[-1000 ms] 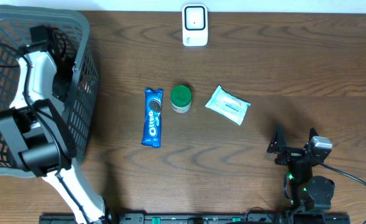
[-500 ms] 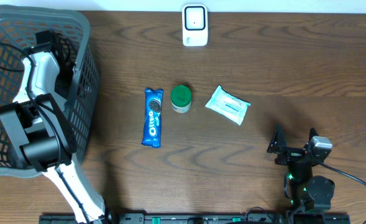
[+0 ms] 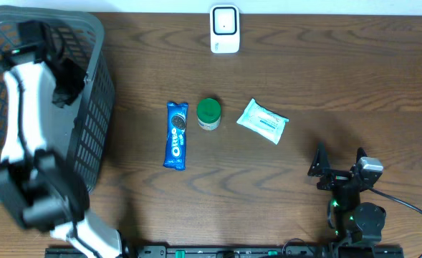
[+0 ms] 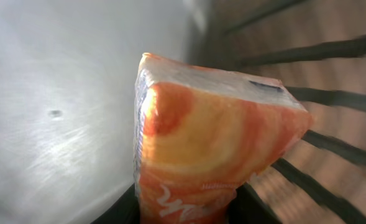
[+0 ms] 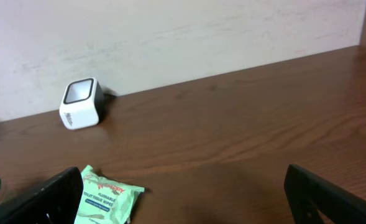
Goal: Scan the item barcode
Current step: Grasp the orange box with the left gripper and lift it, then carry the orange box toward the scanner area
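An orange and yellow packet (image 4: 214,143) fills the left wrist view, and my left gripper (image 4: 186,211) is shut on its lower end, a dark finger on each side. In the overhead view that gripper (image 3: 64,82) is inside the grey basket (image 3: 96,122) at the left, where the packet itself is hidden by the arm. The white barcode scanner (image 3: 224,29) stands at the table's far edge and also shows in the right wrist view (image 5: 81,103). My right gripper (image 3: 337,166) rests open at the near right, holding nothing.
A blue Oreo pack (image 3: 176,135), a green-lidded jar (image 3: 209,113) and a pale green wipes pack (image 3: 263,120) lie in a row mid-table. The wipes pack (image 5: 107,196) lies just ahead of the right gripper's left finger. The basket's barred wall surrounds the left gripper.
My left gripper has closed from wide open onto the orange packet. The left arm has risen and shifted within the basket. The right arm has not moved.
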